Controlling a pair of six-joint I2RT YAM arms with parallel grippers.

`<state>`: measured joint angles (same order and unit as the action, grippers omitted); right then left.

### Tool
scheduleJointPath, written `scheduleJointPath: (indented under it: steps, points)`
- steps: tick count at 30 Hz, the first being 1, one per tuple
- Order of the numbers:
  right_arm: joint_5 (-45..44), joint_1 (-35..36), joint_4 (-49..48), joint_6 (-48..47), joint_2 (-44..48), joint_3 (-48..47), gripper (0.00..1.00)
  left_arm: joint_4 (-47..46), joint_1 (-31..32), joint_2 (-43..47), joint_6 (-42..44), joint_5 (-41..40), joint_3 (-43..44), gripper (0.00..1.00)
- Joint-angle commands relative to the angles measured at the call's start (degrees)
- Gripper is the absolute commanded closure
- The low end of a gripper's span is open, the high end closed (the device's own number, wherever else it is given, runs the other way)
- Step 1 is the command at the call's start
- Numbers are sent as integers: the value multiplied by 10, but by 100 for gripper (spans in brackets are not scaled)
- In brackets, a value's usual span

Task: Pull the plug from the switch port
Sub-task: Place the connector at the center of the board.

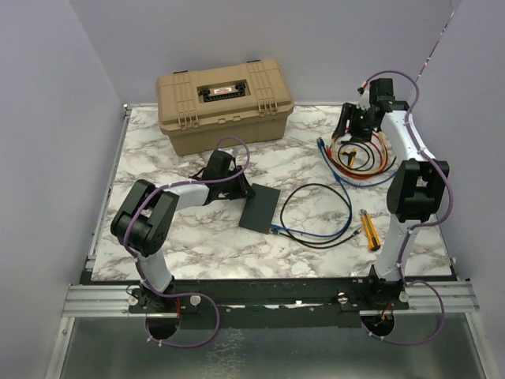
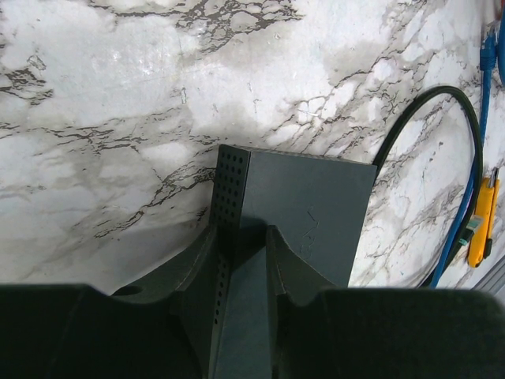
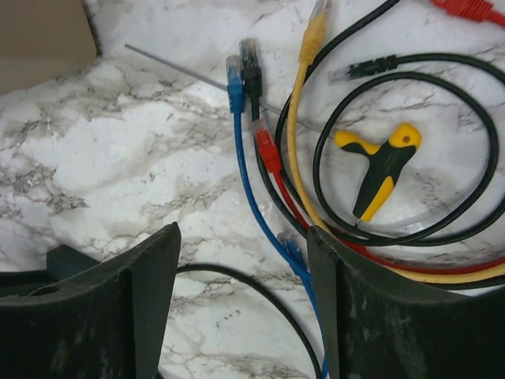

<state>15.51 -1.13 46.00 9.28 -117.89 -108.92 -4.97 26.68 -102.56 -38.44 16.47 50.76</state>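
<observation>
Across the white, grey-veined marble table [image 1: 197, 237], boxed in by pale lilac walls [image 1: 47, 95], a tan toolbox [image 1: 225, 103] sat at the far side and a heap of coloured cables [image 1: 359, 158] lay at the far right. The switch [image 1: 260, 210] lay near the middle, with a black cable [image 1: 316, 186] and a blue cable [image 1: 290, 231] looping just to its right. Its near right edge could be made out in the top view, with the blue cable's plug apparently seated in it. In the left wrist view its near end was hidden behind the fingers. The left gripper [image 2: 243, 237] pinched the switch's left end, one finger against the perforated side. The right gripper [image 3: 243, 233] hung well apart from the switch, over the cable heap, its fingers spread and holding nothing.
</observation>
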Motion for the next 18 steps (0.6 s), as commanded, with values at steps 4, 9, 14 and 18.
scheduleJointPath:
  steps: [4, 9, 14, 18]
  points:
    - [99, 2, -37, 26, 62, 86, 30, 160, 9, -69, 46, -46, -53, 100]
    - [150, 10, -68, 36, 99, 168, 28, 160, 9, -55, 48, -38, -55, 100]
    - [206, 48, -104, 30, 136, 262, 24, 160, 9, -32, 54, -37, -56, 100]
    - [248, 91, -127, 21, 156, 335, 22, 160, 9, 0, 54, -49, -54, 96]
